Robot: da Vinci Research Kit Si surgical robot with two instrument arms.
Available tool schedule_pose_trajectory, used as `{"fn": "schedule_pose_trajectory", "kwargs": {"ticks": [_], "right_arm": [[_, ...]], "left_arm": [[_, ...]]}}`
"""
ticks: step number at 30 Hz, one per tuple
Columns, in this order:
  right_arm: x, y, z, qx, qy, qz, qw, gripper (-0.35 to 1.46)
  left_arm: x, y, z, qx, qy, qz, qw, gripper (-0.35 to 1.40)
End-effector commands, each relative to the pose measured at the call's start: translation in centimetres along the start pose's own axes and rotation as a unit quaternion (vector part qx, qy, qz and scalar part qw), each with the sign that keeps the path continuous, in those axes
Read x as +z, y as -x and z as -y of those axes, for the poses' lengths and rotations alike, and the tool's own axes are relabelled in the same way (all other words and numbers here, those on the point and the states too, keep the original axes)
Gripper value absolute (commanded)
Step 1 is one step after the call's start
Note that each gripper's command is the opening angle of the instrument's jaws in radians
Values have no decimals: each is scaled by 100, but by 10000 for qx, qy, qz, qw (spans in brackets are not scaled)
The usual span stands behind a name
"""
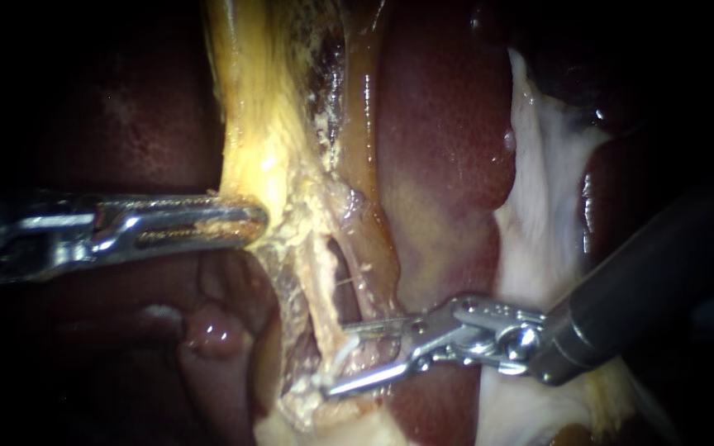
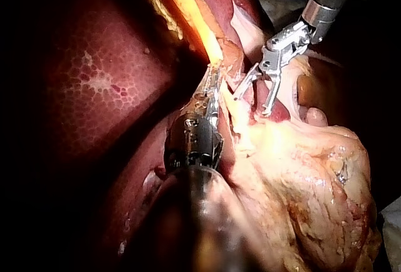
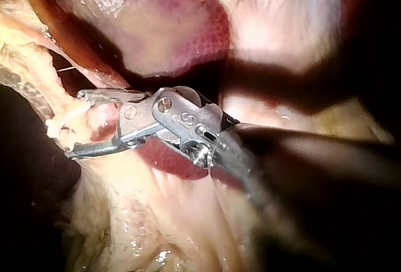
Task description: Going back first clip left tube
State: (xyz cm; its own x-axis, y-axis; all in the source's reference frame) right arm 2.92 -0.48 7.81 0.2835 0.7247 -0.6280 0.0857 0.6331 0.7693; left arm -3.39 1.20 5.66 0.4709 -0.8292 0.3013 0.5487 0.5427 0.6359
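Left instrument [image 1: 249,223] comes in from the left edge, mid-height in the endoscope view. Its tool is clenched on the yellow tissue [image 1: 249,157] that hangs from the upper centre of the frame. Left wrist view agrees: the tool [image 2: 213,78] pinches that same yellow band, drawn taut ahead of the tips.

Right instrument [image 1: 339,359] comes in from the lower right, its dark shaft running diagonally. Tool is released: jaws spread wide with a clear gap, gripping nothing.

Left tube [image 1: 311,289] is the pale strand just below centre, running down from the yellow tissue. A dark window separates it from the browner right tube [image 1: 378,248]. The lower end of the left tube sits in the gap of the right tool, near the jaw tips.

Right wrist view shows the same spread tool [image 3: 75,125] with a whitish bit [image 3: 61,120] at the jaw tips. It's possibly a clip, can't confirm from this angle.

Liver [image 1: 440,149] fills the centre-right behind the tubes. White membrane [image 1: 539,215] lies at right, just above the right shaft.
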Motion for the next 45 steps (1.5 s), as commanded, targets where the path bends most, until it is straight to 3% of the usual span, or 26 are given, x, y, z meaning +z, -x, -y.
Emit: {"fn": "schedule_pose_trajectory", "kwargs": {"ticks": [1,12,20,28,34,38,45], "right_arm": [[-4,-3,0,-38,19,-9,10000,60],[-49,-36,8,-346,158,-168,9991,60],[-82,-70,19,-742,200,-429,9961,60],[-108,-103,27,-1658,375,-459,9844,60],[-111,-107,26,-2077,393,-448,9764,60],[-111,-107,23,-2360,412,-429,9699,60],[-115,-106,19,-2472,418,-419,9672,60]], "left_arm": [[0,0,0,1,-2,1,10000,-35],[0,-1,0,2,-3,0,10000,-35],[3,-2,-4,10,0,3,10000,-35],[13,-8,-7,26,23,18,10000,-35],[22,-12,-10,38,16,20,10000,-35],[40,-20,-10,59,-48,6,10000,-35],[83,-35,-18,112,-104,-10,9999,-35]]}}
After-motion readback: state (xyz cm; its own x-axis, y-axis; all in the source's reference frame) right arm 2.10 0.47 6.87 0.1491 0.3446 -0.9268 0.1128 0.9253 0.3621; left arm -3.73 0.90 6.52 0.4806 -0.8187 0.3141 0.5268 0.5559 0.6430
